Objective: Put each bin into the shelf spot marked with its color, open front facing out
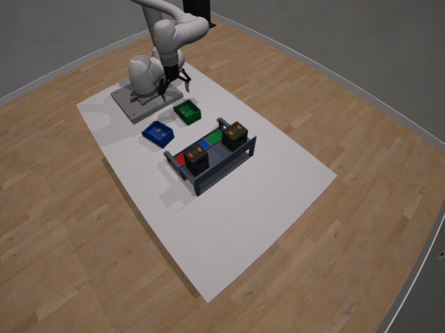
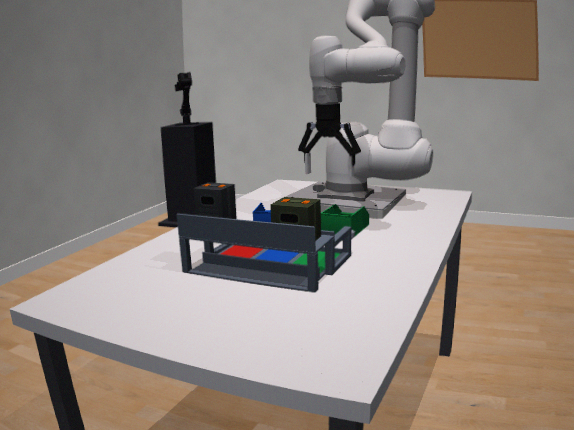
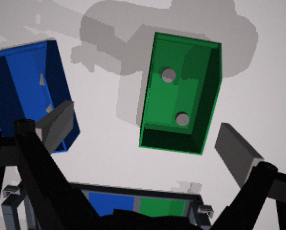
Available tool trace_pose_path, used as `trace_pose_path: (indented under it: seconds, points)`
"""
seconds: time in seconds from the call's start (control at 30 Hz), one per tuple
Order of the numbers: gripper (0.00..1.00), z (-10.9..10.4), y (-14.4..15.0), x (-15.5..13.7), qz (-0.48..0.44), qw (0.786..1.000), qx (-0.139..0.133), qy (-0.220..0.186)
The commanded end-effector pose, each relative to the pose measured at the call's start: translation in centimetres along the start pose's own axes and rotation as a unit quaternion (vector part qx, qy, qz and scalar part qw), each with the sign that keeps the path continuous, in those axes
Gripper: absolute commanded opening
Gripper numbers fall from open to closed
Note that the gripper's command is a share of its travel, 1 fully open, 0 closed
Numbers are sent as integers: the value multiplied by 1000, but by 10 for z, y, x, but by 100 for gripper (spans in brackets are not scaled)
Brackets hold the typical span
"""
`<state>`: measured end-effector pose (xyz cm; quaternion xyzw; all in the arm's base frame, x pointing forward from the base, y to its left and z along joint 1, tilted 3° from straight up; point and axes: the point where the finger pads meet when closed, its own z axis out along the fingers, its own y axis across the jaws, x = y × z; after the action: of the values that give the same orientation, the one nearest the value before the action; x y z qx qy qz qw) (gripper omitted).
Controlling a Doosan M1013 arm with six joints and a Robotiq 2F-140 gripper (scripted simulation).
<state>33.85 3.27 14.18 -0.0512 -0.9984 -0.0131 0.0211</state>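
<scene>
The green bin (image 1: 190,117) (image 2: 345,221) (image 3: 160,102) stands on the table with two grey round parts inside. The blue bin (image 1: 166,139) (image 2: 261,215) (image 3: 22,75) stands beside it, also holding grey parts. My gripper (image 1: 175,93) (image 2: 330,166) (image 3: 146,125) is open and empty, pointing down above and near the green bin, which shows between the fingers in the wrist view. The grey shelf (image 1: 225,171) (image 2: 245,232) (image 3: 125,189) has a red mark (image 1: 180,159) (image 2: 241,252), a blue mark (image 1: 204,144) (image 2: 277,256) (image 3: 111,202) and a green mark (image 1: 213,137) (image 2: 320,260) (image 3: 162,206). No bin stands on these marks.
A dark grey box (image 1: 196,161) (image 2: 227,205) and an olive box (image 1: 234,138) (image 2: 305,220), both with orange details, stand on the shelf's upper board. The robot's base plate (image 1: 133,114) (image 2: 377,210) lies behind the bins. Shelf end posts rise at both sides.
</scene>
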Motion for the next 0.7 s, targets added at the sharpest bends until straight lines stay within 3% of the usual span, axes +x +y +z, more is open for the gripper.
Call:
trace_pose_path:
  seconds: [0.0, 0.13, 0.17, 0.67]
  points:
    - [100, 0, 0, 0, -1, 1000, 0, 0]
    - [100, 0, 0, 1, -1, 1000, 0, 0]
    - [10, 0, 0, 1, -1, 1000, 0, 0]
    - [10, 0, 0, 1, -1, 1000, 0, 0]
